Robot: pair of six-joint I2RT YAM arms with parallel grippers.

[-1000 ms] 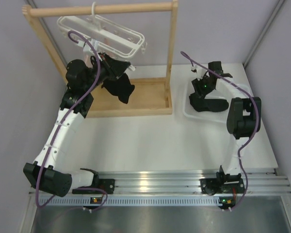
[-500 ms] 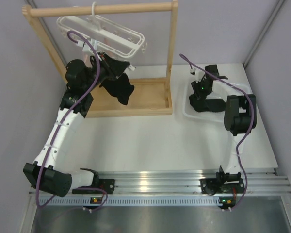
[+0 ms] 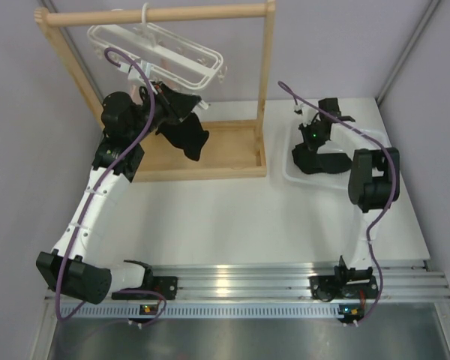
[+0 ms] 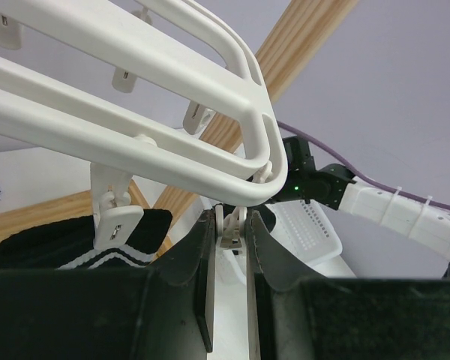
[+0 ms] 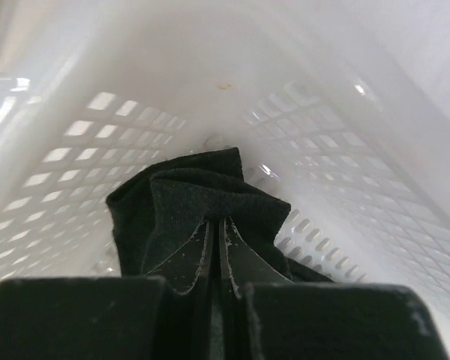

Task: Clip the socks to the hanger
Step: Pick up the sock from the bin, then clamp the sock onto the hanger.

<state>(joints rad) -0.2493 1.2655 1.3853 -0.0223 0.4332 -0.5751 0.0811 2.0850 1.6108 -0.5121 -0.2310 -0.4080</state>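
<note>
Right fingers point(image 5: 210, 246), apart a second ago, are now pressing together on a black sock point(image 5: 172, 202) in the white basket point(image 5: 67, 150); the grip is probably taken, but the tips are obscured. Left fingers point(image 4: 208, 251) are clamping a clip point(image 4: 231, 234) on the hanger point(image 4: 172, 82), with a second sock point(image 3: 186, 139) dangling beneath. White counter point(image 3: 232, 217), grey walls point(image 3: 322, 45).

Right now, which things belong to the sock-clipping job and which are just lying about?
Job: hanger; hanging sock; basket sock, pinched by right tool; clip, gripped by left tool.
Lying about: wooden rack; white basket; table.
</note>
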